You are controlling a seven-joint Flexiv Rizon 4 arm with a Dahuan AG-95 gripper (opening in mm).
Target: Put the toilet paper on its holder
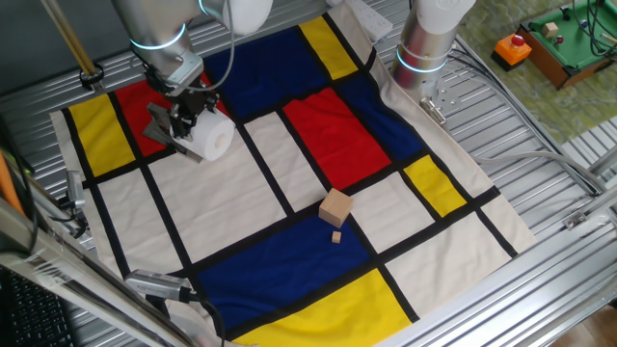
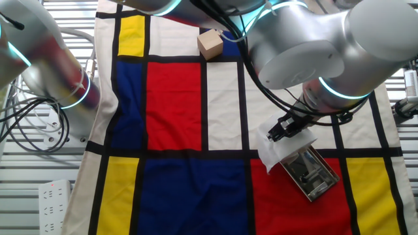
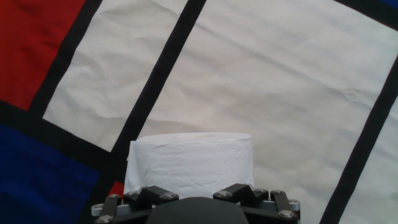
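Roll location: the toilet paper is up in the gripper, right at the holder, over the red patch of the cloth in the far corner from the wooden block.

Holder: grey metal bracket, flat plate lying angled on the red patch. In the other fixed view the holder pokes out from under the toilet paper, so the two overlap there. Can't tell if the bar is already in the core; that part is hidden.

Claw: the gripper looks clamped on the toilet paper, fingers hugging the near end of it in the hand view, nothing loose.

Roll axis: in one fixed view a flat round end faces away from the holder, toward the white panels, so I'd say the long axis lies roughly level and runs from the holder side outward. The core hole itself shows as a shaded dip in the middle of that end.

Step in hand (my read): seating the roll on the bar, probably near the end of the job.

How to do it well: keep the core lined up with the bar, slide along the axis instead of pushing down, and don't let go until the roll's weight sits on the bar. The paper's soft, so a hard squeeze could squash the core.

Other stuff: a tiny wooden bit just beside the block, well apart from the holder.
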